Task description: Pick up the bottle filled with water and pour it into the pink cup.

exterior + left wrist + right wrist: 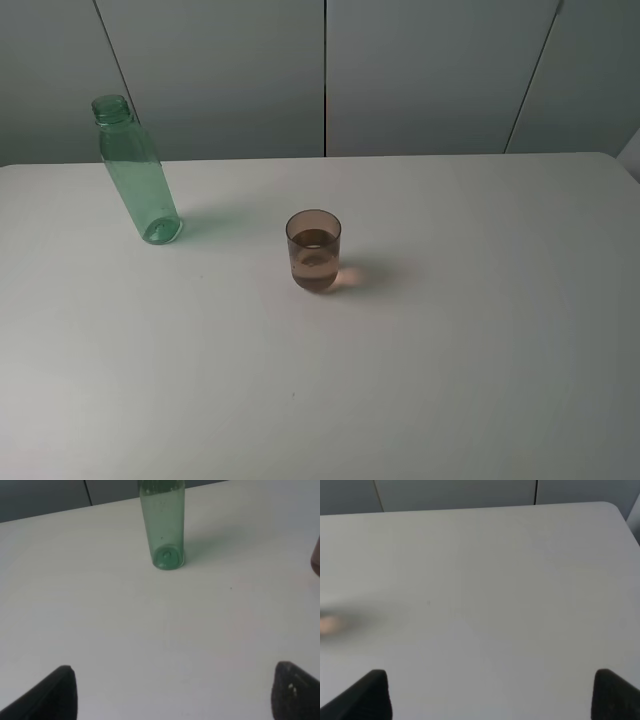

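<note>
The green transparent bottle [139, 175] stands upright and capless at the back left of the white table [450, 350]. The pink cup [314, 251] stands near the table's middle, to the right of the bottle, with a little liquid in it. Neither arm shows in the exterior high view. In the left wrist view the bottle [163, 527] stands ahead of my left gripper [175, 692], whose fingers are wide apart and empty; the cup's edge [316, 557] shows at one side. My right gripper [492, 695] is open over bare table, with only the cup's pinkish glow [330, 624] at the frame's edge.
Grey wall panels [420, 70] rise behind the table's far edge. The table's right rear corner [615, 507] shows in the right wrist view.
</note>
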Tool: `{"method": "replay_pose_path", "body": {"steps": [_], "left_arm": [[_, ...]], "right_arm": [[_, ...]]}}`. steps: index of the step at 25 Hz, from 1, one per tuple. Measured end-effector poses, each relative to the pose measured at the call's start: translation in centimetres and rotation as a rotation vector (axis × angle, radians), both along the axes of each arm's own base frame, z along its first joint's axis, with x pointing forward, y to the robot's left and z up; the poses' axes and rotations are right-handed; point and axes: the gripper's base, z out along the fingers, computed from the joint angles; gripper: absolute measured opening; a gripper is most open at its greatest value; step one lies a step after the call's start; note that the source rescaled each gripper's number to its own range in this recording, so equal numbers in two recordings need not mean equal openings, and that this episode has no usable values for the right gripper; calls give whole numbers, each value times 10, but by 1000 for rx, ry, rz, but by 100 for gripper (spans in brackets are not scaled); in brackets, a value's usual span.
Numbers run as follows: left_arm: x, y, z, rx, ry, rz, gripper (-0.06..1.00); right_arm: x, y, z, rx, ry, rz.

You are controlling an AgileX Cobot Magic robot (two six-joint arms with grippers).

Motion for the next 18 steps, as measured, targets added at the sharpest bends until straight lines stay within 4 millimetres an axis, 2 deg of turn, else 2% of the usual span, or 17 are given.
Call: {"method": "replay_pose_path", "body": {"steps": [18], "left_arm": [[0, 0, 0, 0, 0, 0, 100]], "right_arm": [[0, 0, 0, 0, 0, 0]]}}
